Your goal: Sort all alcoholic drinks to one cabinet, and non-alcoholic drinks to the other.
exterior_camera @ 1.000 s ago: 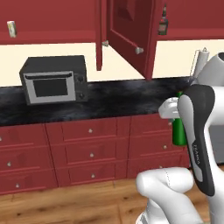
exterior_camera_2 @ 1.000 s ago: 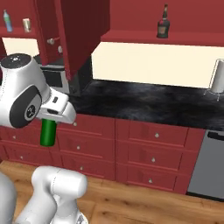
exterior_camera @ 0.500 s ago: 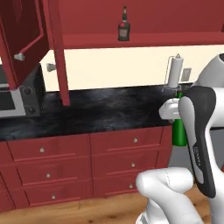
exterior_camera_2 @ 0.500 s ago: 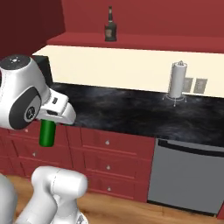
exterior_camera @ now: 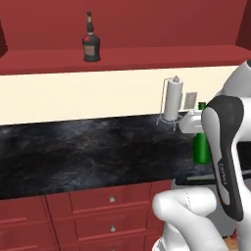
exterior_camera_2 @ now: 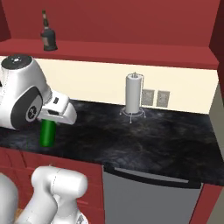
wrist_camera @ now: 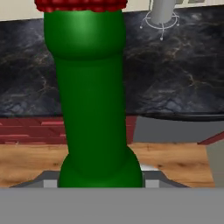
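We see the gripper (exterior_camera_2: 49, 117) clamped on the slim green bottle (wrist_camera: 92, 100), its jaws closed against the bottle's body near the neck, as the hand view shows, with the red cap (wrist_camera: 81, 4) just above. In both base views the green bottle hangs beside the arm, off the surface and in front of the black marbled counter (exterior_camera: 88, 152).

We judge the sorting to be partly done. One alcoholic drink, the squat dark bottle (exterior_camera: 90, 41) with thin neck and pale label, stands upright on the open red cabinet shelf (exterior_camera_2: 131, 50) above the counter. The green bottle is in hand and not yet shelved; the likely step in hand is carrying it to join the dark bottle. We cannot tell from these pictures how the non-alcoholic drinks stand.

On the counter, against the cream wall, stands a paper towel holder (exterior_camera_2: 133, 94), with two wall sockets (exterior_camera_2: 156, 98) just beside it. Below run red drawers (exterior_camera: 98, 215) and a grey dishwasher front (exterior_camera_2: 148, 197); the floor (wrist_camera: 175, 162) is wood.
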Controlling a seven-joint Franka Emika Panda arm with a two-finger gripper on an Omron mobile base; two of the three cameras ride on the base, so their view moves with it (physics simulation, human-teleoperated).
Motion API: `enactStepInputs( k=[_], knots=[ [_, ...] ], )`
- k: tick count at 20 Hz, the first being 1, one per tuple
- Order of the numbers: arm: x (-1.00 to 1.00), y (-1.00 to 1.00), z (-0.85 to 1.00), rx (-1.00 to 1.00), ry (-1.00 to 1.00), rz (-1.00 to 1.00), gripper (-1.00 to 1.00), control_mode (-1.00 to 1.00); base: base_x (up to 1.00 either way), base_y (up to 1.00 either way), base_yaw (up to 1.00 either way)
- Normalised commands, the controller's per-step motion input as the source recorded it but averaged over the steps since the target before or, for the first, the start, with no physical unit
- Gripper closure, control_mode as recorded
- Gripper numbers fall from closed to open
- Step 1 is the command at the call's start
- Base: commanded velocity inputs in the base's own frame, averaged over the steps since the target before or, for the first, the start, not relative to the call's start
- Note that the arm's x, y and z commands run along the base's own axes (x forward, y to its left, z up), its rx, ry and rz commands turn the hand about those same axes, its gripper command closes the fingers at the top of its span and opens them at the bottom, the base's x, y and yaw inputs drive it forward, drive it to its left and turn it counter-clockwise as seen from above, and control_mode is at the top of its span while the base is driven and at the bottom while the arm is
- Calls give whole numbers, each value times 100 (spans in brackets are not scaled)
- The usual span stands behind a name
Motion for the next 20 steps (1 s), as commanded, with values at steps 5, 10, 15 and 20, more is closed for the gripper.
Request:
enactStepInputs(
  k=[5,10,15,20],
  knots=[
    [0,0,0,0,0,0,100,100,100,-33,0],
    [1,0,0,0,-1,0,100,-100,60,0,0],
    [-35,-17,33,5,-28,0,100,-100,0,0,0],
    [-33,-18,66,3,-37,0,100,-100,0,0,0]
  ],
)
